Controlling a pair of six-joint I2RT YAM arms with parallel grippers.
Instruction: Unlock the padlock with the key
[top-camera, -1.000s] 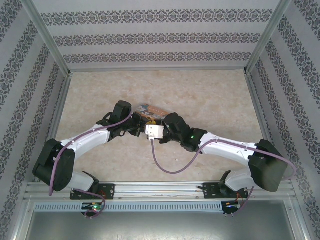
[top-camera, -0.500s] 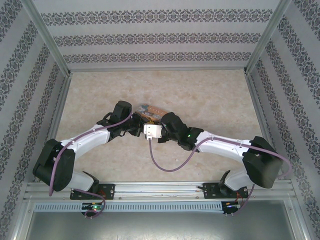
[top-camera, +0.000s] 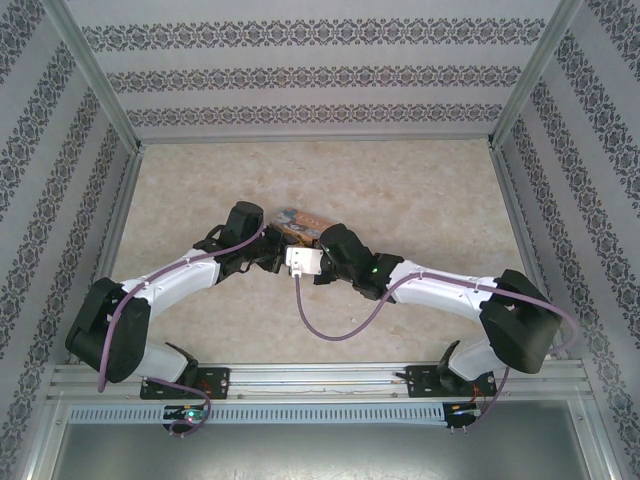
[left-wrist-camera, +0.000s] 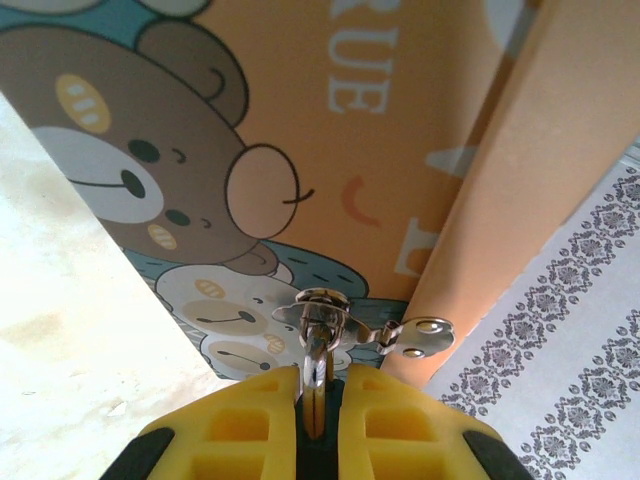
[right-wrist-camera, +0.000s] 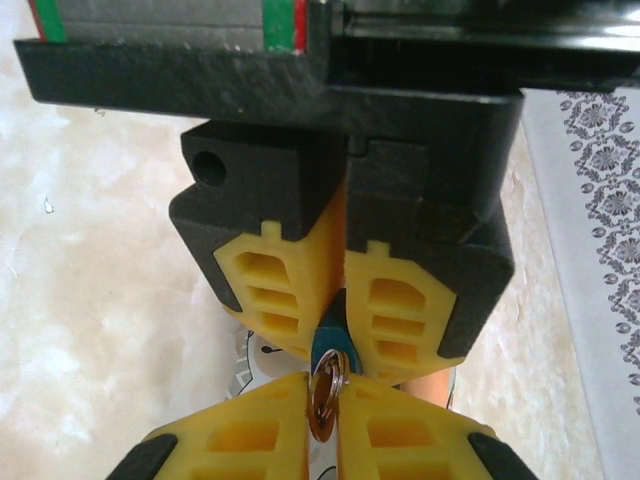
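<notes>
Left tool (left-wrist-camera: 318, 392) clamps the padlock (right-wrist-camera: 327, 343); right tool (right-wrist-camera: 322, 420) pinches what seems the key ring (right-wrist-camera: 330, 368).

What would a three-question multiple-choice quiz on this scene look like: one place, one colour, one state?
1. Where do the left gripper and right gripper meet? A far wall; B beside the colourful tin; C near rail.
2. The padlock body's colour? A red; B black; C teal.
3. The right gripper's jaws? A shut on a metal ring; B wide open; C gripping the tin.
B: both arms meet at the tin. C: teal shows between the left gripper's fingers. A: its fingers pinch the ring.
</notes>
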